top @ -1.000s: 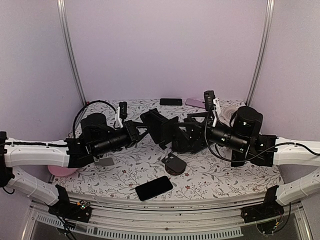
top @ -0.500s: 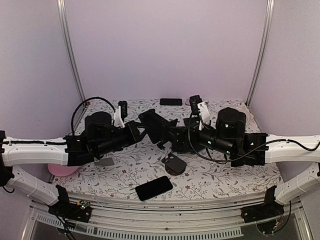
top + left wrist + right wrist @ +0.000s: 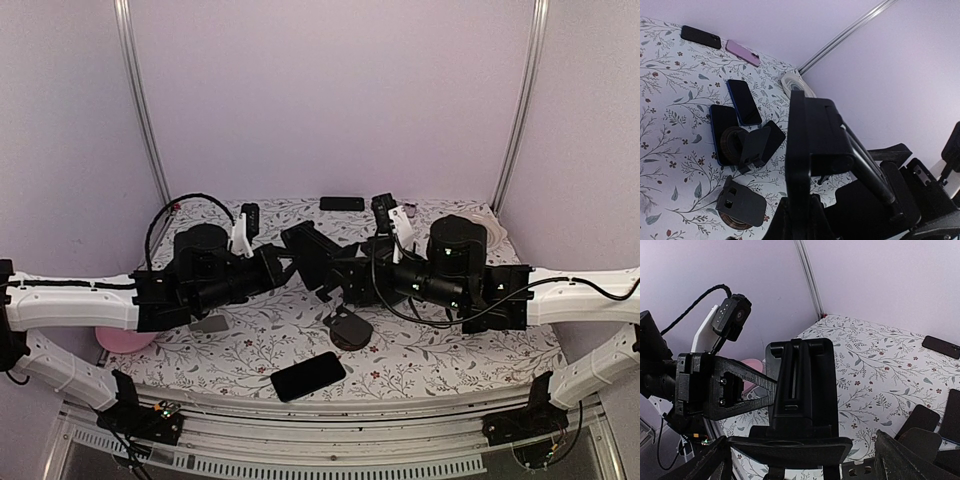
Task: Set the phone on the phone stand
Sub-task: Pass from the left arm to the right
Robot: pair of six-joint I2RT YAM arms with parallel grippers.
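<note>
**Stand aloft, phone on the cloth**

Surface: floral table (image 3: 455,352), with lilac walls (image 3: 330,100) behind. Your left gripper (image 3: 288,262) was clenched on the black stand (image 3: 316,254), which hung above the table. Your right gripper (image 3: 801,456) was spread wide about the stand's base; whether it touched could not be told. A black phone (image 3: 308,376) lay flat at the near edge.

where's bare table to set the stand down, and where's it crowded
Bare cloth lies front right, between the black phone at the near edge and the right arm, and front left, between that phone and the grey flat piece. Crowded: the middle around the small stand, and the back phones.
</note>
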